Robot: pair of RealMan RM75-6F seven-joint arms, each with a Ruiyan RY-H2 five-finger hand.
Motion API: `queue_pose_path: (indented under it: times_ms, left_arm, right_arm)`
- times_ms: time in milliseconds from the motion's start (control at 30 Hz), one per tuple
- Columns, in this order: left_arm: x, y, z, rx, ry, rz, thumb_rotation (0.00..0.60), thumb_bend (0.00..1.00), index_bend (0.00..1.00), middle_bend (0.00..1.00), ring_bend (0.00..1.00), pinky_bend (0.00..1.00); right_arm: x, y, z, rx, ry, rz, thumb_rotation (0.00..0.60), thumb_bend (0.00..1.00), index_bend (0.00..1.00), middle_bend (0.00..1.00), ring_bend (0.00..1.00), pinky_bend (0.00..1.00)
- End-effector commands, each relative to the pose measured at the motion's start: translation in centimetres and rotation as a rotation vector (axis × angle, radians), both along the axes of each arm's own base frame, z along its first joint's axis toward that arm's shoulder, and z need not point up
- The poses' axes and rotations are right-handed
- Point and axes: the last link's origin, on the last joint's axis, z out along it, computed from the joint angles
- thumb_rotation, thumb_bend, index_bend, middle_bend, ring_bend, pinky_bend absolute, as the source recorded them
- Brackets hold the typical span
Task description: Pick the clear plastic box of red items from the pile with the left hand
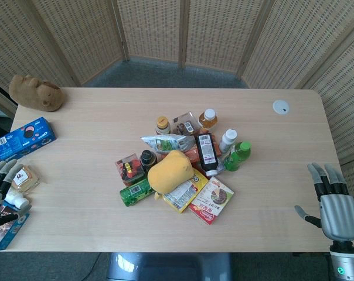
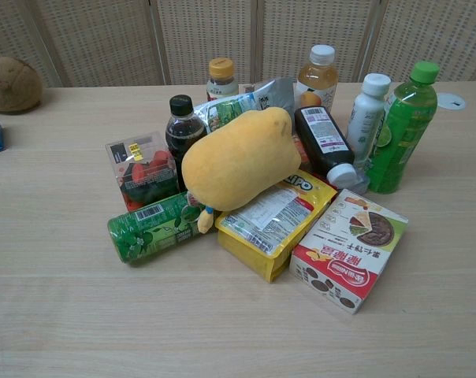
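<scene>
While the left hand is hovering at the table's nine o'clock edge, its fingers are open beside a white bottle and a small wrapped packet. A dark snack box is lying just below that hand, a blue biscuit box is sitting toward ten o'clock, and a brown plush animal is resting farther up at eleven o'clock.

Moving rightward, the clear plastic box of red items is sitting at the nine o'clock side of the central pile, well apart from the left hand. A dark-capped bottle is standing just beside it at its three o'clock, and a green can is lying on its side at its six o'clock. A yellow plush toy is leaning over the pile's middle, covering part of a yellow snack bag. A red-and-white cookie box is lying at the pile's five o'clock, and a green bottle is standing at its three o'clock beside a white bottle with a white cap.

Far over at the table's four o'clock edge, the right hand is holding nothing, with its fingers spread upward.
</scene>
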Motion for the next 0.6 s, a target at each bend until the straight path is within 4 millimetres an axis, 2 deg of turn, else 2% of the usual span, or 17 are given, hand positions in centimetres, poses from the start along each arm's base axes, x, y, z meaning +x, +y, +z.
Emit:
queue_pose_path:
  times_ms: [33,267,367,500,600]
  left_arm:
    - [-0.1,0.0,-0.1,-0.002,0.006,0.007,0.600,0.00,0.11,0.00,0.00,0.00]
    - [-0.1,0.2,-0.5,-0.028,0.005,0.008,0.600,0.00,0.11,0.00,0.00,0.00]
    - [0.4,1.1,-1.1,-0.079,0.030,-0.024,0.600,0.00,0.11,0.00,0.00,0.00]
    - [1.9,4.2,-2.4,-0.179,0.101,-0.085,0.600,0.00,0.12,0.00,0.00,0.00]
    - [4.5,7.2,-4.2,-0.273,0.146,-0.155,0.600,0.00,0.13,0.00,0.00,0.00]
  right_arm:
    - [0.0,0.0,0.0,-0.001,-0.002,0.001,0.600,0.00,0.00,0.00,0.00,0.00]
    - [0.1,0.0,0.2,-0.002,-0.009,0.000,0.600,0.00,0.00,0.00,0.00,0.00]
    - [0.1,0.0,0.2,-0.003,-0.010,0.001,0.600,0.00,0.00,0.00,0.00,0.00]
    - [0.2,-0.1,0.1,0.004,-0.013,0.001,0.600,0.00,0.00,0.00,0.00,0.00]
    - [0.2,-0.2,0.0,0.007,-0.018,-0.001,0.600,0.00,0.00,0.00,0.00,0.00]
